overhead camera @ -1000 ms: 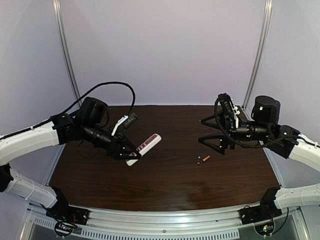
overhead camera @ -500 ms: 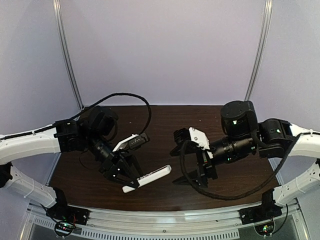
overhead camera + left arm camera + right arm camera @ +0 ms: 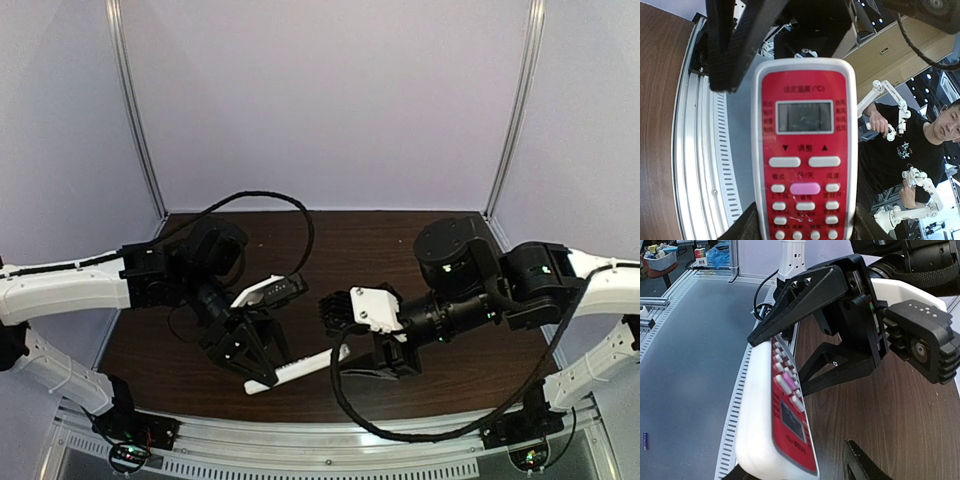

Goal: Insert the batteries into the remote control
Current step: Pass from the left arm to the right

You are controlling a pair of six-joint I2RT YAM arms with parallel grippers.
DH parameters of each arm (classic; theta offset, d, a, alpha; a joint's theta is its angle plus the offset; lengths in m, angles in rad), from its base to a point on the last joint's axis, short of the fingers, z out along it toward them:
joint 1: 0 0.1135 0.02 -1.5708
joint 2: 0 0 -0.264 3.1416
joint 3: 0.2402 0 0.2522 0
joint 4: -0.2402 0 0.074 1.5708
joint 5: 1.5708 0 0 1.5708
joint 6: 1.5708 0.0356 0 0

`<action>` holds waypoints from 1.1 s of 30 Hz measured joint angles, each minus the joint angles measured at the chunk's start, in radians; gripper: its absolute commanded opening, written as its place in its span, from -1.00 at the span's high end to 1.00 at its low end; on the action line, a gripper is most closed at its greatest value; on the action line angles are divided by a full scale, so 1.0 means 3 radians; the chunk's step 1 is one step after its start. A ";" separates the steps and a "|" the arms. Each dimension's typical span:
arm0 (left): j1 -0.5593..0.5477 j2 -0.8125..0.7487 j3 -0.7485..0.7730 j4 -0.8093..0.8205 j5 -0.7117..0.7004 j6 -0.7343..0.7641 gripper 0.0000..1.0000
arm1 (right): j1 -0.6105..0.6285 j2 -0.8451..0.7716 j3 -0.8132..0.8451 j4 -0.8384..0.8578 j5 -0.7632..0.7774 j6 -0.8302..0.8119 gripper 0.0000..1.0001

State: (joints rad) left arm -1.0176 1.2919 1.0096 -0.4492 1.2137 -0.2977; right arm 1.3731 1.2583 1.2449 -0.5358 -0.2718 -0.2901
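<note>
The remote control (image 3: 305, 364) is a slim white handset, held high over the front of the table. My left gripper (image 3: 262, 362) is shut on its button end. In the left wrist view its red face (image 3: 805, 150) fills the frame between my two fingers (image 3: 747, 226). My right gripper (image 3: 365, 350) stands open around the remote's display end (image 3: 775, 425). One finger lies at the white back, and the other finger (image 3: 860, 462) stands clear of the red face. The batteries are hidden, with the right arm over their part of the table.
The dark wood table (image 3: 330, 240) ends at a slotted metal rail (image 3: 330, 450) along the front edge, just below the remote. Both arms crowd the middle front. Upright frame posts (image 3: 135, 110) stand at the back corners.
The right arm swung from the right side to the middle and its jaws narrowed around the remote's free end. The left arm carried the remote higher and toward the front edge.
</note>
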 measured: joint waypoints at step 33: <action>0.0104 -0.1067 -0.0160 0.0275 -0.2800 0.0374 -0.91 | -0.1244 -0.0023 -0.0107 0.0028 -0.0776 0.0715 0.95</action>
State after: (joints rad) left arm -0.9863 0.9718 0.9615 -0.3668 0.3737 -0.1856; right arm 1.0000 1.2514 1.2129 -0.5274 -0.5045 -0.0757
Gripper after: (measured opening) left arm 0.944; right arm 0.159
